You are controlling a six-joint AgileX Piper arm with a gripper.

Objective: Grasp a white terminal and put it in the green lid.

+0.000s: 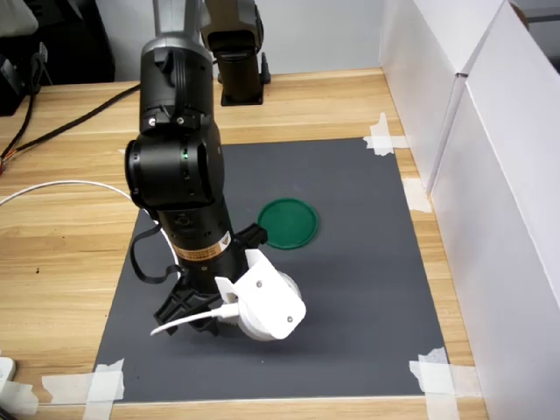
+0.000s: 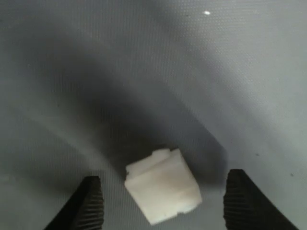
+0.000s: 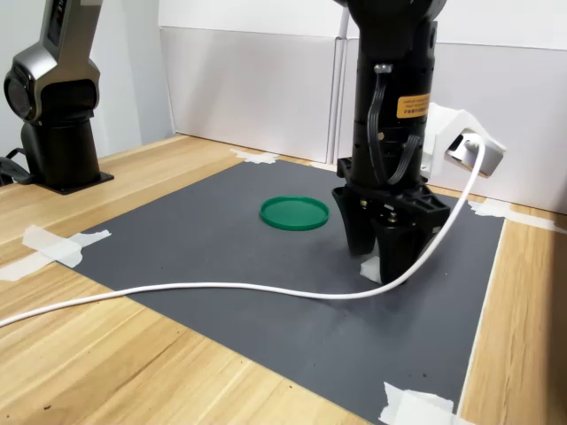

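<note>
Here the gripper (image 2: 163,201) is seen lowered onto the dark mat (image 1: 367,289), its two ribbed fingers (image 2: 91,203) spread apart with nothing clasped. Between them, touching neither, the white terminal (image 2: 163,190) lies flat on the mat. The block is nearly cube-shaped, so no clear long axis can be made out; it is turned at an angle to the line between the fingers, with a stepped edge on the side away from the camera. The green lid (image 1: 288,223) is seen flat on the same mat, well apart from the gripper, with nothing in it. In the second exterior view a white cable (image 3: 221,289) trails across the mat.
</note>
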